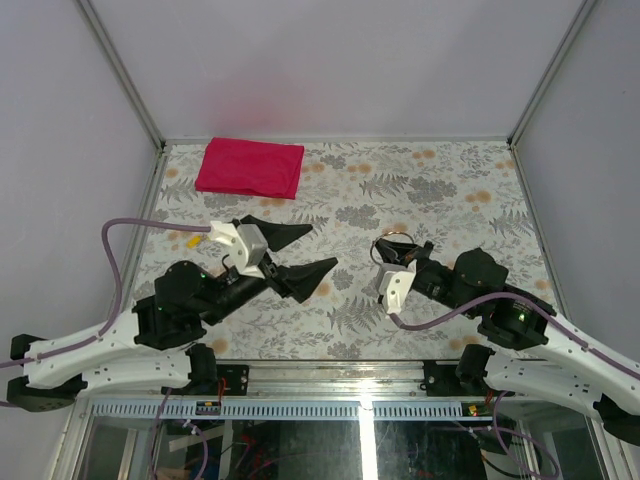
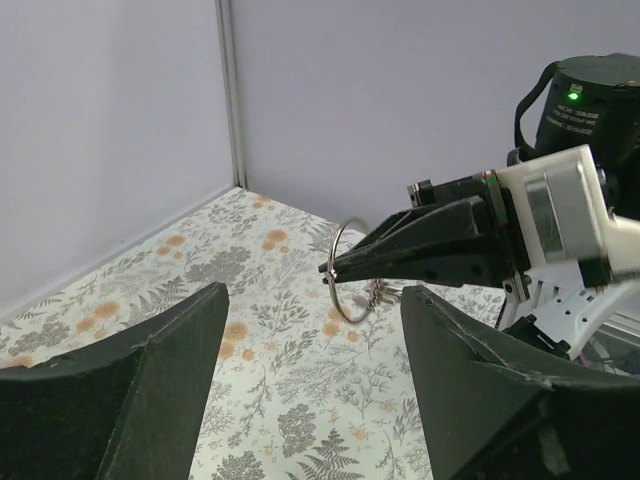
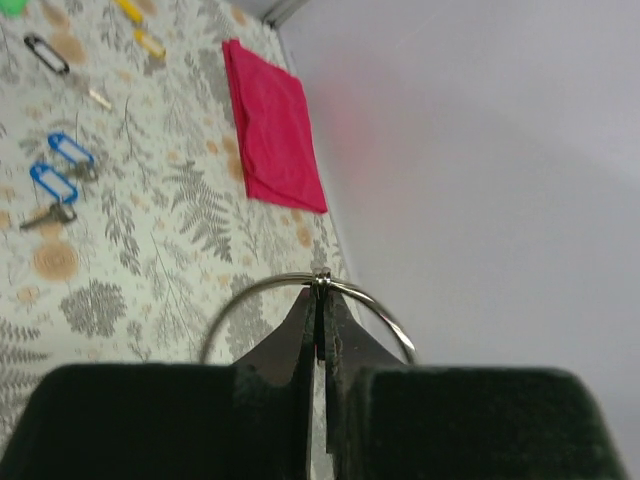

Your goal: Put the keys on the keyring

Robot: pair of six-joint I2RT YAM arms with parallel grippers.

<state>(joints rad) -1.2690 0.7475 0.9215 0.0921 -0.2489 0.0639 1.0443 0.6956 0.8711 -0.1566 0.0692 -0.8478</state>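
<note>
The flower-patterned table (image 1: 450, 190) is carrying everything, and a folded red cloth (image 1: 250, 167) is lying at its far left. The left gripper (image 1: 322, 246) is hovering left of centre with its jaws standing wide apart and nothing between them, pointing right towards the other arm. The right gripper (image 3: 318, 310) is reaching in from the right with its jaws pressed together, pinching the keyring (image 3: 318, 279) at its tips. The large ring is standing upright and appears to be lifted clear of the table, with smaller rings dangling below it in the left wrist view. The keys (image 3: 55, 185), both with blue heads, are lying flat on the table just beside each other, well apart from the keyring and to its left. In the overhead view they are probably hiding under the left arm. Beyond them a small dark oval clip (image 3: 45, 52) is lying near two yellow pieces (image 3: 150, 42) and a green tag (image 3: 12, 5).
</note>
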